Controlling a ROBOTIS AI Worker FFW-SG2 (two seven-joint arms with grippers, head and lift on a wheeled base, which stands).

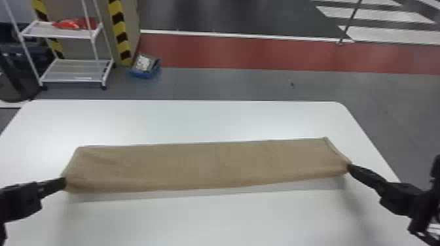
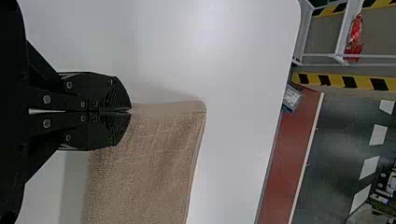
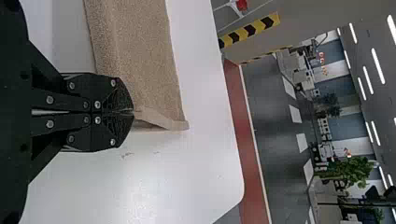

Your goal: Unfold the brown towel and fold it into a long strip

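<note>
The brown towel is a long, narrow strip over the white table, its long axis running from left to right, roughly along the table's far edge. It is slightly slanted: its right end sits a little nearer that far edge than its left end. The right end is also closer to the table's right edge than the left end is to the left one. The left gripper has its fingers together, clamped on the towel's near left corner; the right gripper is likewise pinched closed on the near right corner. Between them the near side is held up off the tabletop, with a grey shadow just beside it, while the far side runs nearly straight and lies lower. At the right end, a hem slants from the far corner to the gripped one.
</note>
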